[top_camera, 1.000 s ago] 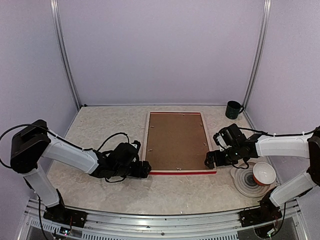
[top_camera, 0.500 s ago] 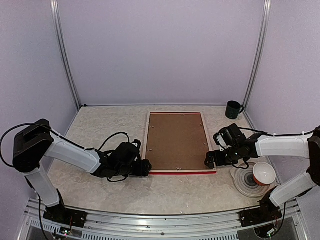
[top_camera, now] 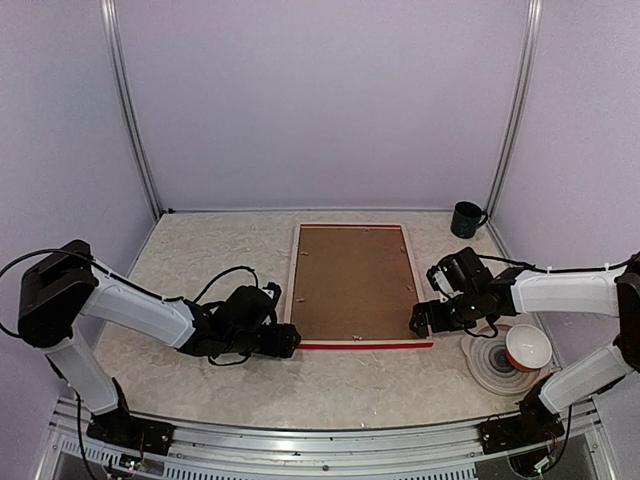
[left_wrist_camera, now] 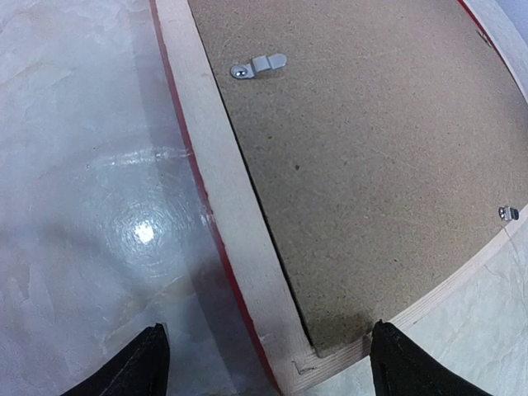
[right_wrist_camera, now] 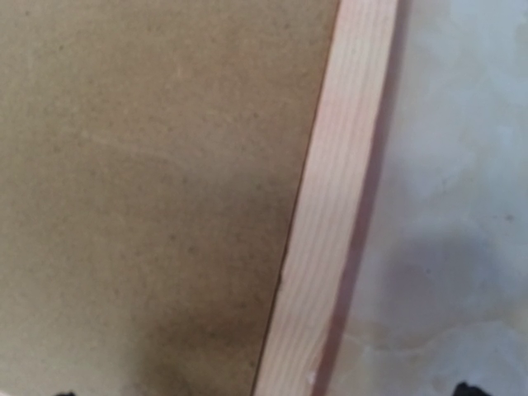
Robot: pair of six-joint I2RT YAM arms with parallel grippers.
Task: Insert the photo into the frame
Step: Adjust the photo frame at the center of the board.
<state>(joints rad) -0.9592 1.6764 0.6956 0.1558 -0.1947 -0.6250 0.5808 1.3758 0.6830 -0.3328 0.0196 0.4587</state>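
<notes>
Your frame (top_camera: 365, 345) lies face down in the middle of the table (top_camera: 200, 260). Its pale wood back is up, and the brown backing board (top_camera: 352, 283) sits inside it. You cannot see the photo anywhere. It may be under the board, but you cannot tell.

Your left gripper (top_camera: 290, 338) is at the frame's 7 o'clock corner. It is let go and wide, with one finger out over the table and one over the near rail. It holds nothing. Your right gripper (top_camera: 420, 322) is at the frame's 4 o'clock side, also wide and holding nothing, with the wood rail between its fingers.

Here is what could go wrong:
- If you pinch the thin rail and it slips, the frame could spin away.
- If you lift only one side, the frame tips and the board could slide out. A small grey clip (left_wrist_camera: 257, 66) shows, but you cannot tell if it holds the board.
- The bowl (top_camera: 526, 347) on the plates (top_camera: 490, 365) at 4 o'clock is close behind your right arm. A fast pull back could knock it over.
</notes>
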